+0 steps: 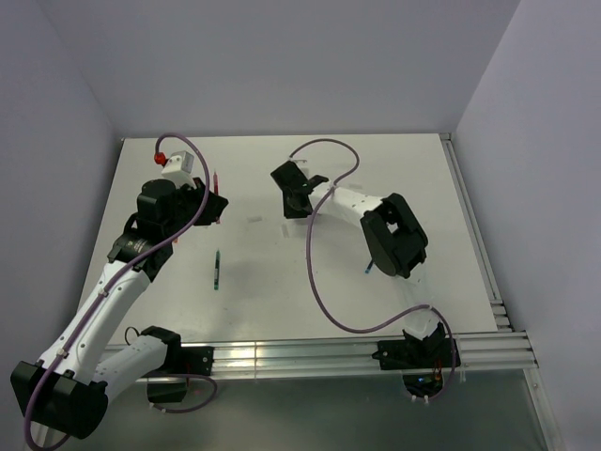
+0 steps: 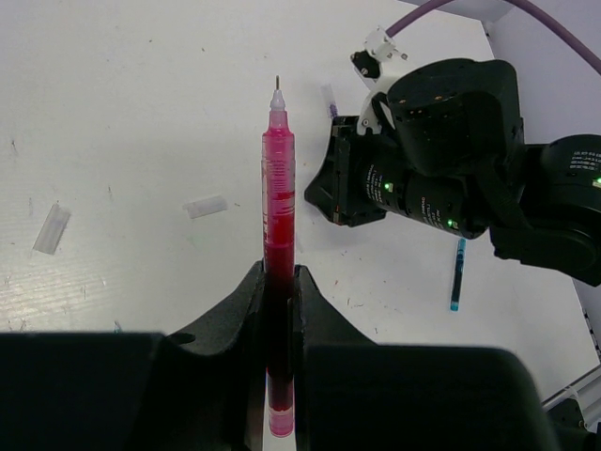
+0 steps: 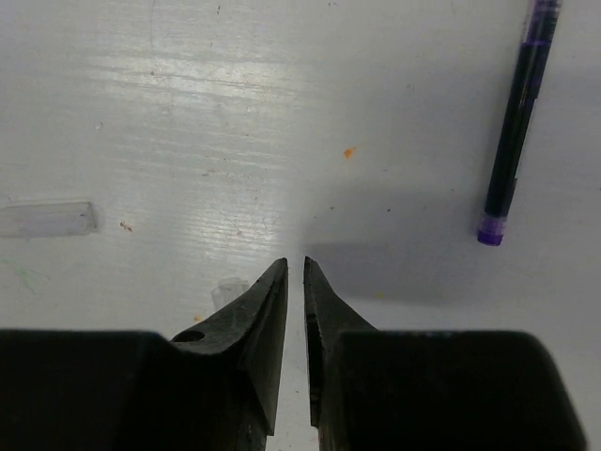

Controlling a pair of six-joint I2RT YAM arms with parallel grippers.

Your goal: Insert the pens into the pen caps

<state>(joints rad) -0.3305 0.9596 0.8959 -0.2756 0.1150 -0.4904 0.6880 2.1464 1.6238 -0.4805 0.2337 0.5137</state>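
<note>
My left gripper is shut on a red pen, tip pointing away, held above the table at the back left. My right gripper hangs low over the table near the middle. Its jaws are closed to a thin slit with nothing between them. A pale cap lies just beside its left finger, partly hidden. Another cap lies further left. A dark blue pen lies to the right. Two caps show in the left wrist view.
A green pen lies on the table left of centre. A light blue pen lies near the right arm, partly under it in the top view. White walls bound the table; a metal rail runs along the near edge.
</note>
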